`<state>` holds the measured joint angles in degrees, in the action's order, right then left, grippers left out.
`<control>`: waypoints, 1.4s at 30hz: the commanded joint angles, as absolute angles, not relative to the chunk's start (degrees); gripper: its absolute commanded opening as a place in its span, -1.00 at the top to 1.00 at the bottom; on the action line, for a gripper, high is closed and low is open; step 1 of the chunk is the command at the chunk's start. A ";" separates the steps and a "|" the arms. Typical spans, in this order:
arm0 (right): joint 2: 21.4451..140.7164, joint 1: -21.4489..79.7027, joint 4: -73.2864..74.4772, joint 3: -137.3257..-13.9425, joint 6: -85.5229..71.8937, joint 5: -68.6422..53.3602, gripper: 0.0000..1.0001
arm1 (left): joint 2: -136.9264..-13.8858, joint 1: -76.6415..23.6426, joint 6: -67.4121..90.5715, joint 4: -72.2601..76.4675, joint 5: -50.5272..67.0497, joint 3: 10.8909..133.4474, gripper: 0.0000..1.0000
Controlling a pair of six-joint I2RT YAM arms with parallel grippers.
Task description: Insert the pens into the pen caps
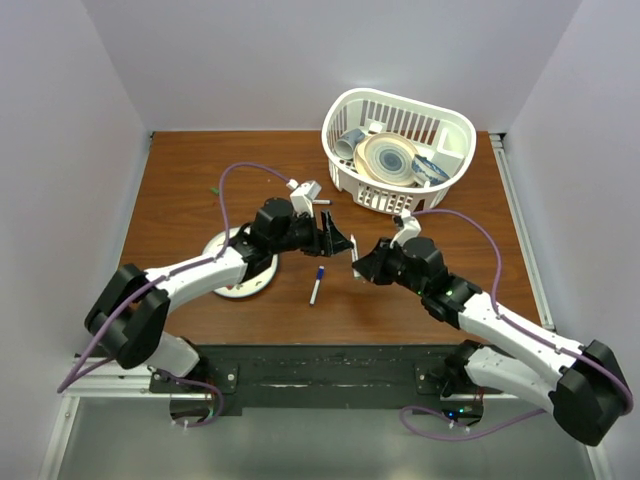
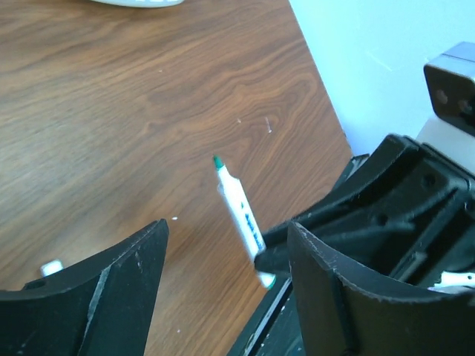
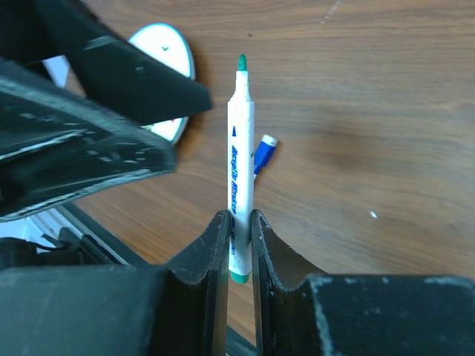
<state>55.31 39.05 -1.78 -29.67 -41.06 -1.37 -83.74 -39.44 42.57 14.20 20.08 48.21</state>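
Midair, right end effector (image 3: 239, 222) clamps the green-tipped pen (image 3: 240, 156); left end effector (image 2: 228, 231) faces it, jaws spread

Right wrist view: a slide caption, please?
Right end effector pinches an uncapped green-tipped pen above the wooden table.

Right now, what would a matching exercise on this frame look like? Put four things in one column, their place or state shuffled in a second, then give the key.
Column A
1. green-tipped pen
2. blue-ended pen
3. left tool
4. white basket

Column B
a. open, holding nothing
b. on the far right part of the table, dishes inside
c. lying flat on the table between the two arms
d. clamped between the fingers of the right tool

Pairs: 1-d, 2-c, 3-a, 4-b
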 commanded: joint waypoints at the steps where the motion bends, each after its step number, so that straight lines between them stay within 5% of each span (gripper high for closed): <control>1: 55.90 41.65 -7.20 -31.90 -43.06 2.45 1.00 | -85.69 -39.20 44.38 21.09 23.64 51.76 -0.36; 13: 57.13 45.09 -9.66 -31.99 -43.68 5.36 1.00 | -89.12 -39.29 46.41 23.73 28.03 50.71 0.10; 17: 58.00 45.18 -9.49 -32.08 -43.42 4.14 1.00 | -89.12 -39.20 46.84 25.05 29.44 50.36 0.99; 21: 58.45 45.18 -8.09 -32.61 -42.10 -2.00 0.37 | -88.95 -39.11 47.46 27.68 34.08 50.27 1.00; 25: 57.48 45.18 -10.80 -30.33 -44.47 -6.67 0.22 | -88.24 -39.11 49.91 33.22 38.40 49.48 1.00; 30: 55.55 45.18 -13.45 -28.74 -46.05 -6.86 0.45 | -87.01 -39.20 49.22 33.32 40.61 49.66 1.00; 33: 54.23 45.18 -14.49 -27.95 -45.88 -6.42 0.90 | -86.40 -39.11 48.43 32.87 41.74 49.75 1.00; 35: 53.79 45.09 -16.25 -27.42 -46.05 -7.21 1.00 | -85.61 -39.11 47.64 32.35 41.40 50.09 1.00; 39: 52.47 45.18 -17.49 -26.19 -46.67 -6.68 1.00 | -82.01 -38.41 43.78 25.51 35.96 51.50 -0.33; 42: 51.24 45.18 -16.44 -26.28 -46.32 -6.15 1.00 | -79.11 -35.87 44.29 21.64 30.69 52.64 -0.55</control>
